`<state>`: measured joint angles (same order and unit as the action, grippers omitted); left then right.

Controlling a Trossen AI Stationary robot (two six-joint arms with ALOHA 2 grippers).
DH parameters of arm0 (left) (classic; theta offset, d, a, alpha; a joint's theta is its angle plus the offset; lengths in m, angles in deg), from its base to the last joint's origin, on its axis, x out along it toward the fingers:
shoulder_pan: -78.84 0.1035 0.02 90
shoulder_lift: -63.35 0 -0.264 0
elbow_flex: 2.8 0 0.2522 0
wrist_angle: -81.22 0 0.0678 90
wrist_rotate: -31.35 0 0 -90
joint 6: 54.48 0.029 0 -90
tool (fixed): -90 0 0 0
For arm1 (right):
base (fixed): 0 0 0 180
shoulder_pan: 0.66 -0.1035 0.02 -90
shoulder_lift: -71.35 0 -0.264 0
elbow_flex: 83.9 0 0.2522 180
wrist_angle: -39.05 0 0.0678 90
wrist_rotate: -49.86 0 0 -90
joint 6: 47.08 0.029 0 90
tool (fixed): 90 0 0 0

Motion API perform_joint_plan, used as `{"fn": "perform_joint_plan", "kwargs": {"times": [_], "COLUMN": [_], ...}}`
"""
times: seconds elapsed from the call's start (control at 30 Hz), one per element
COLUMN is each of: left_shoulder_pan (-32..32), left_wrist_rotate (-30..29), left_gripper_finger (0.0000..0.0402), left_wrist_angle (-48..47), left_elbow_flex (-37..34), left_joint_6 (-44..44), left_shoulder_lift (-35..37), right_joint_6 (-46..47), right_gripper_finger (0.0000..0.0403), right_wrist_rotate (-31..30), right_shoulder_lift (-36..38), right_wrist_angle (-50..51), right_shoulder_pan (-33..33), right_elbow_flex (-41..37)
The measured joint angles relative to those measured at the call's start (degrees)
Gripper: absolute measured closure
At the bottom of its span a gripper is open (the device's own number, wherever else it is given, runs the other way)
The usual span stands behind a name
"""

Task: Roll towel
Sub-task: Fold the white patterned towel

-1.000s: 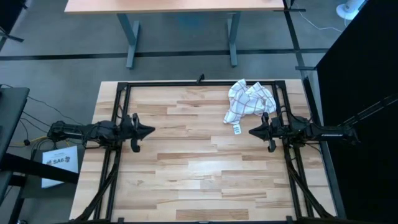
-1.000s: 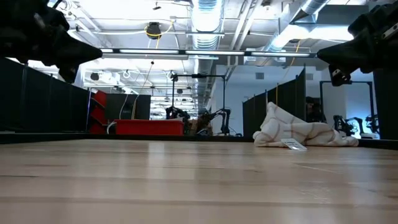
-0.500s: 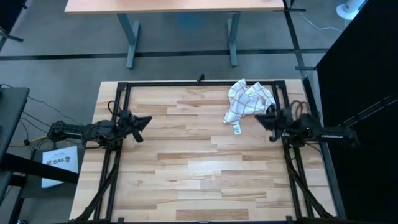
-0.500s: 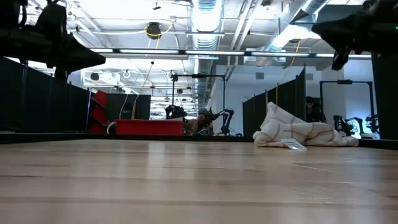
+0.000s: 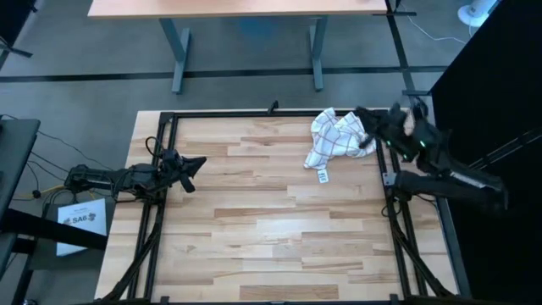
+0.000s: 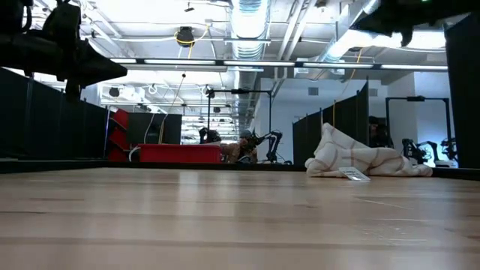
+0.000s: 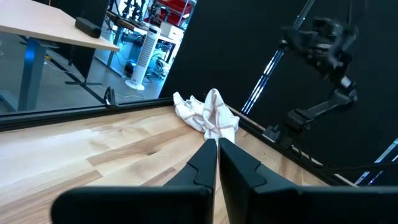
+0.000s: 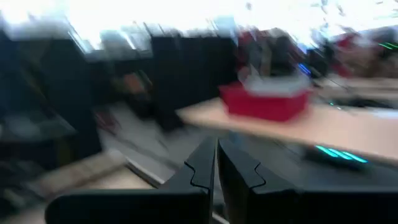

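The towel (image 5: 339, 135), white with reddish-brown checks, lies crumpled in a heap near the table's far right corner, its small tag (image 5: 323, 176) on the wood at its near side. It also shows in the low view (image 6: 360, 160) and in the left wrist view (image 7: 208, 115). My right gripper (image 5: 359, 113) hangs shut, high above the towel's far right part, and touches nothing; the low view has it at the top (image 6: 354, 27). My left gripper (image 5: 203, 161) is shut at the table's left side, raised off the wood, pointing toward the towel (image 7: 217, 142).
A black frame rail (image 5: 271, 113) runs around the table's edges. Bare wood (image 5: 271, 220) fills the middle and near part. A desk (image 5: 246, 8) stands beyond the far edge. A printed sheet (image 5: 80, 216) lies left of the table.
My right gripper has risen well off the table and swung toward the far edge, ending above the towel's far right part, still shut. My left gripper has turned a little toward the far right corner without changing place. The towel has not moved.
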<state>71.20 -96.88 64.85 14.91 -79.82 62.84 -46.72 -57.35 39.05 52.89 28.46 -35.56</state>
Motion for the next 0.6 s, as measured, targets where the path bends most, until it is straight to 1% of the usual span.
{"fn": "perform_joint_plan", "kwargs": {"times": [0.1,0.17,0.27,0.43,0.53,0.6], "left_shoulder_pan": [0.0,0.0,0.0,0.0,0.0,0.0], "left_wrist_rotate": [0.0,0.0,0.0,0.0,0.0,0.0], "left_gripper_finger": [0.04,0.04,0.04,0.04,0.04,0.04], "left_wrist_angle": [0.0,0.0,0.0,0.0,-0.1,0.0], "left_elbow_flex": [0.0,0.0,0.0,0.1,0.1,0.1], "left_joint_6": [0.0,0.0,0.0,0.0,0.0,0.0], "left_shoulder_lift": [0.0,0.0,0.0,0.0,0.0,0.0], "right_joint_6": [-5.1,-7.9,-8.4,-7.9,-7.9,-7.9], "right_gripper_finger": [0.0394,0.0394,0.0394,0.0394,0.0385,0.037], "right_wrist_rotate": [0.0,0.0,0.1,3.1,4.2,4.4], "right_shoulder_lift": [-8.3,-13.2,-20.5,-33.0,-40.5,-45.3], "right_wrist_angle": [5.4,5.8,6.2,12.3,19.0,25.0], "right_shoulder_pan": [3.9,5.5,7.7,11.9,13.8,15.0], "right_elbow_flex": [6.3,9.2,13.8,22.7,29.8,34.7]}}
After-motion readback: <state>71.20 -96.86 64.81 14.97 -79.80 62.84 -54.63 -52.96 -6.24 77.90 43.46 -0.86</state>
